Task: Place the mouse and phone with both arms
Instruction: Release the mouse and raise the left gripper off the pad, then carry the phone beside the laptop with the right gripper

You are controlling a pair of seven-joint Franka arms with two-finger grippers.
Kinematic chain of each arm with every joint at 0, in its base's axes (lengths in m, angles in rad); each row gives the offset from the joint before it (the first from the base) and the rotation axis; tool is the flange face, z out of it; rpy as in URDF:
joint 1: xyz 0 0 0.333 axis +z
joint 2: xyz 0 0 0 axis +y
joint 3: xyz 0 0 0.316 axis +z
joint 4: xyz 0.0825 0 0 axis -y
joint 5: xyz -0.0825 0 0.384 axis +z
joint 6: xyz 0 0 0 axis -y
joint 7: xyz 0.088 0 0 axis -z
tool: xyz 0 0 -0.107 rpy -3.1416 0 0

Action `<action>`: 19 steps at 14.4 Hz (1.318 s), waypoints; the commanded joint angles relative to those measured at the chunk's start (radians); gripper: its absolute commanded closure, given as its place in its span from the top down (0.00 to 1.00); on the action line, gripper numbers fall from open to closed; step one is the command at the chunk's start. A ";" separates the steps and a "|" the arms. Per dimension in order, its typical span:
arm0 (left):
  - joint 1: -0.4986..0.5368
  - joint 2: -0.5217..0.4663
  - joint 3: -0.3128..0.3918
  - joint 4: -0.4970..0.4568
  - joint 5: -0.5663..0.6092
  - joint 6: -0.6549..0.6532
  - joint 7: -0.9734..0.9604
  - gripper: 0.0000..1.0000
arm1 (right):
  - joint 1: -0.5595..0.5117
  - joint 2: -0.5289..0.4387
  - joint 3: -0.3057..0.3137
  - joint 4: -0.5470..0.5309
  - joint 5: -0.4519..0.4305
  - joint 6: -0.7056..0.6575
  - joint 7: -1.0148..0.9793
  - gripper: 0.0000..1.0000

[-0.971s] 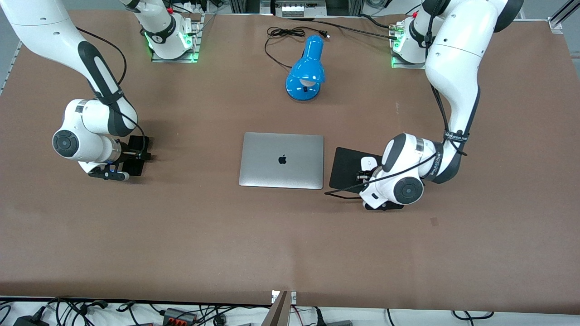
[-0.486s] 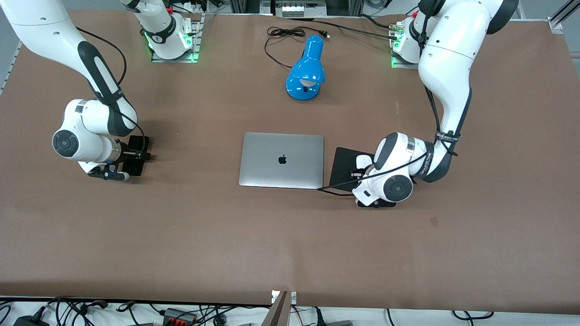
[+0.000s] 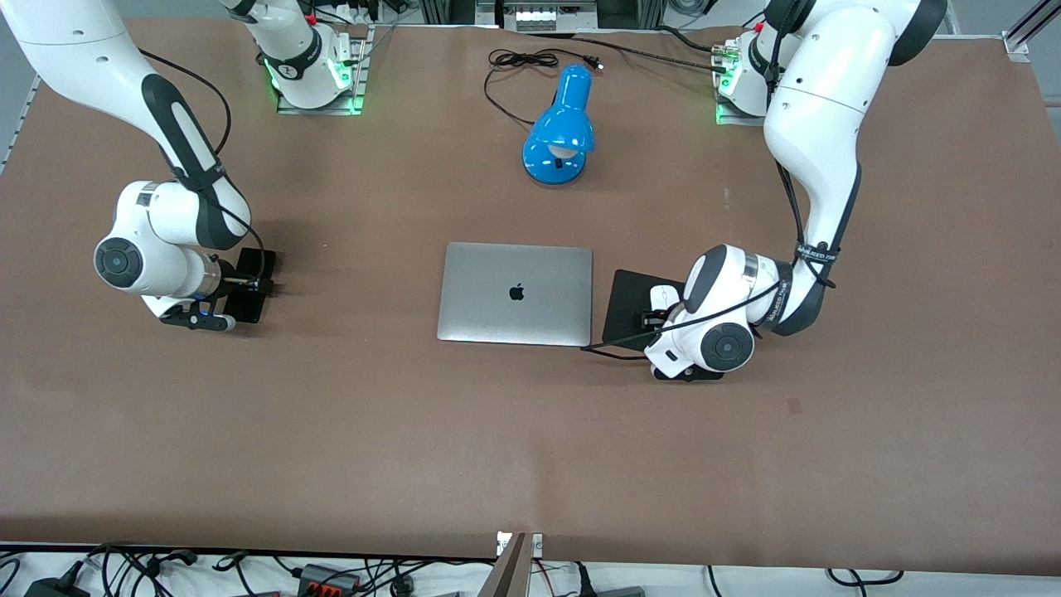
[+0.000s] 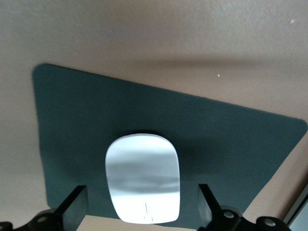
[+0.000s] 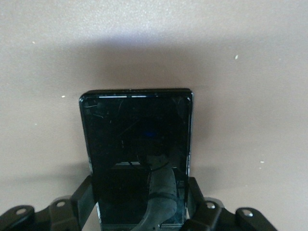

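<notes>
- I am looking at the left hand point(image 4: 142, 211). It is sitting low over the black mouse pad point(image 4: 77, 125), toward the left arm's end of the surface point(image 3: 530, 431).
- Its two fingers point(image 4: 74, 207) are standing wide apart, one on each side of the mouse point(image 4: 143, 178). There is a gap on both sides, so they are not touching it.
- The mouse is white and shiny. It is lying flat on the mouse pad, with its thin scroll mark at the end nearest the left hand.
- In the front view I am seeing only a bit of the mouse point(image 3: 663, 295), peeking out beside the left arm's wrist. The mouse pad point(image 3: 632, 308) is lying just beside the silver laptop point(image 3: 515, 293).
- I am looking at the right hand point(image 5: 142, 211). It is down low toward the right arm's end of the surface, well apart from the laptop.
- Its fingers point(image 5: 83, 195) are squeezing the long sides of the phone point(image 5: 137, 144). The phone is black, with a shiny dark face looking up.
- In the front view the phone point(image 3: 250, 286) is showing as a dark shape beside the right arm's wrist.
- A blue lamp point(image 3: 562, 133) is lying farther from the front camera than the laptop, with its black cord point(image 3: 518, 62) curled nearby.
</notes>
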 commanded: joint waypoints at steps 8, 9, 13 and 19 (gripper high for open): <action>0.159 -0.183 0.031 0.001 0.028 -0.131 -0.004 1.00 | 0.011 -0.024 0.012 0.018 -0.017 -0.039 -0.005 0.27; 0.167 -0.213 0.031 0.001 0.074 -0.144 -0.005 1.00 | 0.023 -0.044 0.029 0.043 -0.011 -0.083 0.009 0.27; 0.188 -0.352 0.049 0.017 0.132 -0.333 -0.009 1.00 | 0.101 -0.044 0.052 0.199 0.014 -0.275 0.019 0.27; 0.244 -0.480 0.038 0.115 0.129 -0.514 -0.001 1.00 | 0.281 0.044 0.051 0.264 0.114 -0.199 0.171 0.27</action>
